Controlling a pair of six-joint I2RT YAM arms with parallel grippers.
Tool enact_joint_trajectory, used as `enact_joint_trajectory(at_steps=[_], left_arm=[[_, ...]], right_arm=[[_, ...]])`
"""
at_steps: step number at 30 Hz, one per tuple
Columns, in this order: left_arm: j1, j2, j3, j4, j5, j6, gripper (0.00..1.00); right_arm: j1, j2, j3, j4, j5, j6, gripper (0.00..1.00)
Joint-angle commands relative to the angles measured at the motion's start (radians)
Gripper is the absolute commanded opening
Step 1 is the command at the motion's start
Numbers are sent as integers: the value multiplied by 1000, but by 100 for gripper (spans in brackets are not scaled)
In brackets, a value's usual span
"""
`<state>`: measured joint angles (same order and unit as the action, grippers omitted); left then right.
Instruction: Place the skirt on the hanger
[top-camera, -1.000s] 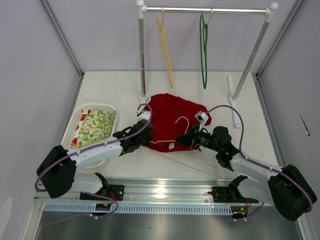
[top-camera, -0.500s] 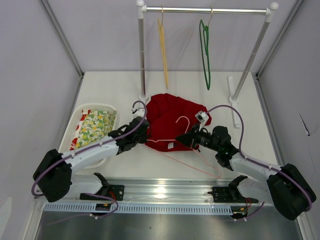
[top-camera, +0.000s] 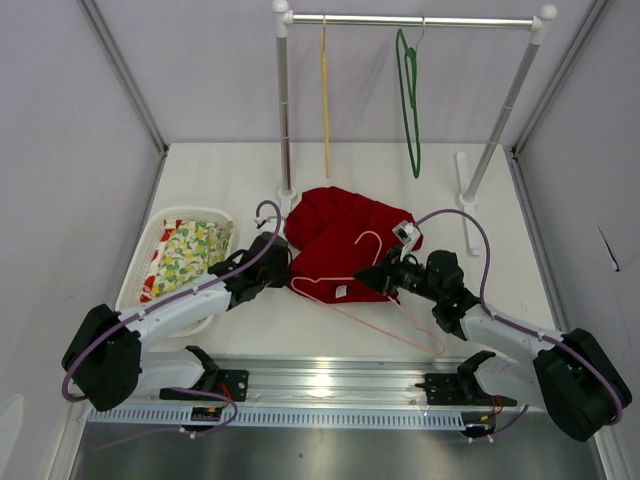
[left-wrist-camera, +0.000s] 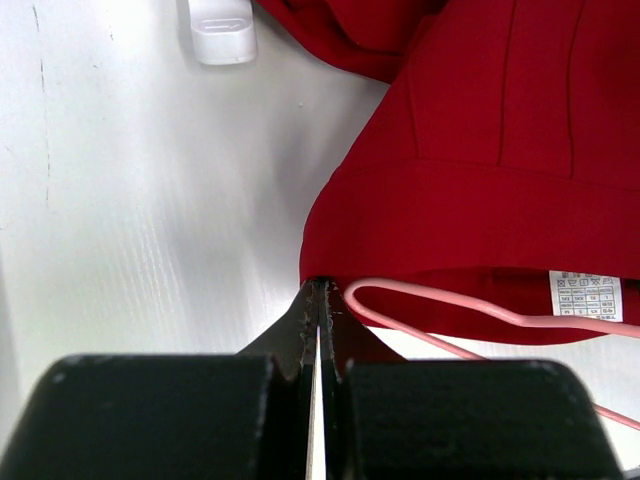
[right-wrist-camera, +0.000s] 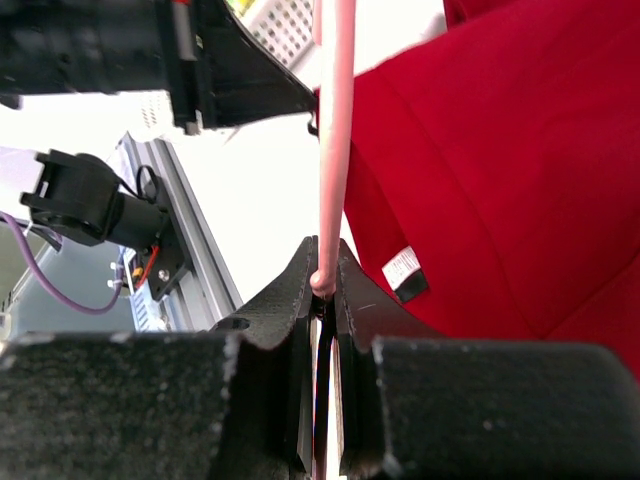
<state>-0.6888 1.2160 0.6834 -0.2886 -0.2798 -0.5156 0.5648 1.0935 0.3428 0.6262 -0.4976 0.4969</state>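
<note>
The red skirt (top-camera: 340, 235) lies bunched on the white table in front of the rack. The pale pink hanger (top-camera: 372, 312) lies across its near hem, hook (top-camera: 368, 240) on the cloth and left end beside the left gripper. My left gripper (top-camera: 284, 268) is shut on the skirt's near-left hem corner (left-wrist-camera: 322, 283); the skirt (left-wrist-camera: 480, 170) and the hanger's looped end (left-wrist-camera: 440, 305) show in the left wrist view. My right gripper (top-camera: 380, 278) is shut on the hanger's wire (right-wrist-camera: 333, 130), with the skirt (right-wrist-camera: 500, 170) beneath it.
A clothes rack (top-camera: 415, 19) stands at the back with a yellow hanger (top-camera: 325, 100) and a dark green hanger (top-camera: 409, 100). Its feet (top-camera: 468, 180) rest on the table, one (left-wrist-camera: 222, 25) close to the skirt. A white basket (top-camera: 150, 255) holding floral cloth (top-camera: 190, 252) is on the left.
My left gripper has drawn back to the left with the skirt's hem corner, and the skirt's near-left edge has shifted. The yellow hanger has swung. The right gripper has hardly moved.
</note>
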Motion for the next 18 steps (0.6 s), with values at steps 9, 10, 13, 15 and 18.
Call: enact_joint_trajectory(at_steps=[9, 10, 13, 15, 18], left_arm=[[14, -15, -2, 46, 30, -8, 0], [14, -13, -2, 45, 30, -4, 0], [14, -12, 1, 34, 22, 0, 0], [17, -13, 1, 32, 24, 2, 0], [18, -13, -4, 34, 24, 2, 0]], right_arm=[[-3, 115, 61, 174, -29, 26, 0], [-3, 117, 61, 176, -30, 31, 0], [-2, 97, 58, 159, -27, 23, 0], [-3, 89, 58, 144, -19, 17, 0], [-5, 89, 55, 153, -22, 19, 0]])
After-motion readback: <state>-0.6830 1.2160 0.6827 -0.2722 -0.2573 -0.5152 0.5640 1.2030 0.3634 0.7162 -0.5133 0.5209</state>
